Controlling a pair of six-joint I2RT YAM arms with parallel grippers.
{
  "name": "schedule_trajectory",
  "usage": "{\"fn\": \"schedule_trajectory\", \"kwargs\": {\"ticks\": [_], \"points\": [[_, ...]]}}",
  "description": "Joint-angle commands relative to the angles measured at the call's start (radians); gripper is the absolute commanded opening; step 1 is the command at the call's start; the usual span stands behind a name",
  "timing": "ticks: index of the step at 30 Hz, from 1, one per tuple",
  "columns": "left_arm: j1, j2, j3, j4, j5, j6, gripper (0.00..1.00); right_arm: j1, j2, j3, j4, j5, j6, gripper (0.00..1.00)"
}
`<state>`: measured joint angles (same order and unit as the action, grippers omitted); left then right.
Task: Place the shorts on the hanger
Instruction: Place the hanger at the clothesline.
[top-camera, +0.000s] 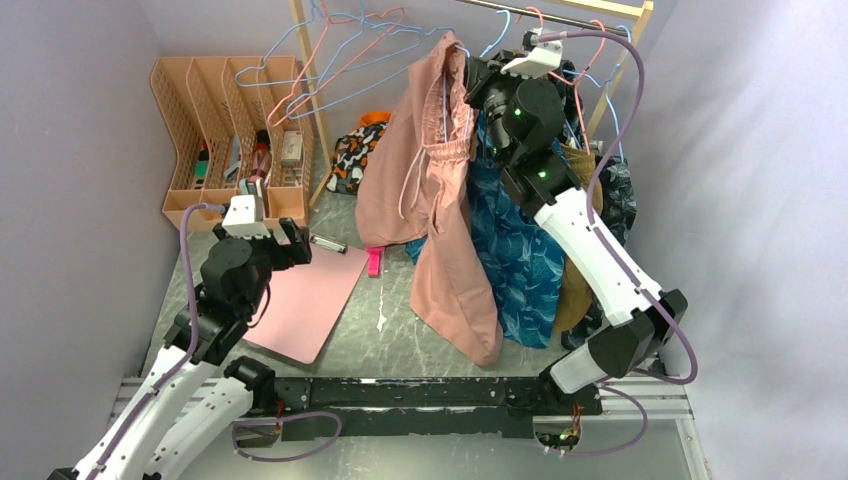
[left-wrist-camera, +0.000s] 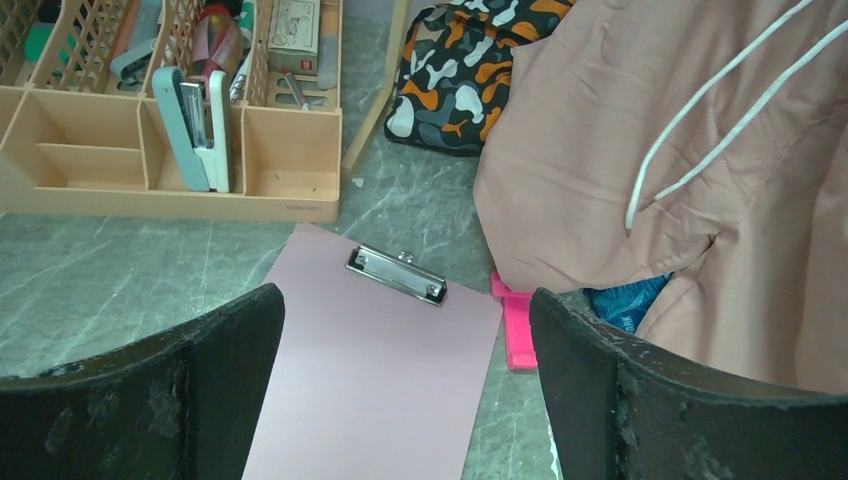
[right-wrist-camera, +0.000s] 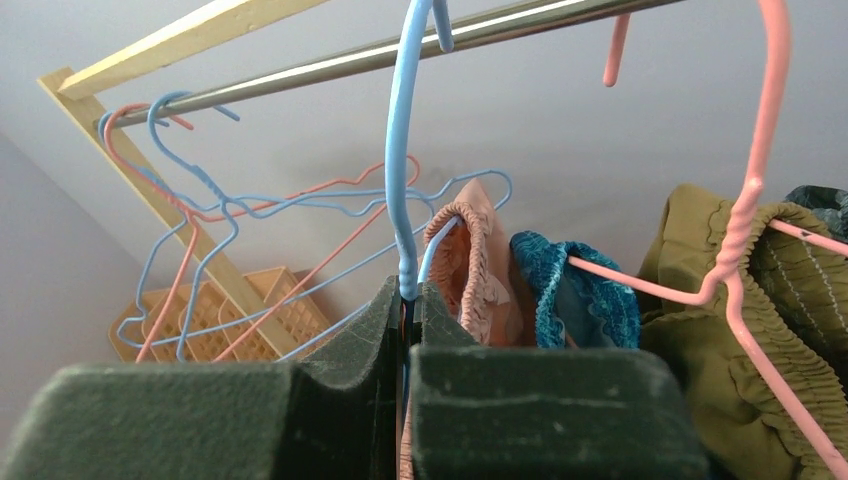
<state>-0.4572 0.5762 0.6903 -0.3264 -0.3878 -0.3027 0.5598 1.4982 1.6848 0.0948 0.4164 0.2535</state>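
The right gripper (right-wrist-camera: 408, 295) has its jaws clamped on the hanger (right-wrist-camera: 400, 150) neck, just under the rail (right-wrist-camera: 330, 62) at the table's far edge. The shorts (top-camera: 430, 200) drape from it, long axis vertical. The left gripper (left-wrist-camera: 405, 300), jaws open, hovers well apart near the left edge.

You see the shorts (top-camera: 430, 190) in dusty pink, with a white drawstring (left-wrist-camera: 700, 130). The hanger (right-wrist-camera: 400, 150) above the shorts is light blue. Right of the shorts is a garment (top-camera: 515, 265) in teal-blue leaf print. Left of the shorts: a cloth (top-camera: 352, 155) blotched orange, black and white; a pale pink clipboard (top-camera: 305, 300); a peach organiser (top-camera: 215, 110).
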Motion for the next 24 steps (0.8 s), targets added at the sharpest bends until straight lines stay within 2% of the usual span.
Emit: {"fn": "schedule_trajectory", "kwargs": {"ticks": [1,5,10,16,19,21,24], "points": [[0.007,-0.007,-0.009,0.024,0.005,0.013,0.95,-0.009,-0.029,0.046,0.026,-0.009,0.026,0.0],[0.006,-0.022,-0.014,0.025,0.004,0.011,0.95,-0.007,-0.085,0.052,-0.089,-0.049,0.041,0.0],[0.006,-0.014,-0.013,0.036,0.01,0.012,0.95,-0.009,-0.077,0.145,-0.211,-0.073,-0.015,0.0],[0.006,-0.011,-0.007,0.023,-0.007,0.007,0.95,-0.012,-0.007,0.259,-0.24,-0.061,0.0,0.0],[0.006,-0.038,-0.012,0.041,-0.01,0.017,0.95,-0.013,-0.009,0.259,-0.244,-0.083,0.044,0.0],[0.006,-0.05,0.029,0.055,0.026,0.037,0.95,-0.011,-0.015,0.271,-0.285,-0.083,0.071,0.0],[0.006,-0.024,0.175,0.039,0.128,0.049,0.94,-0.007,-0.024,0.292,-0.39,-0.053,0.113,0.0]]}}
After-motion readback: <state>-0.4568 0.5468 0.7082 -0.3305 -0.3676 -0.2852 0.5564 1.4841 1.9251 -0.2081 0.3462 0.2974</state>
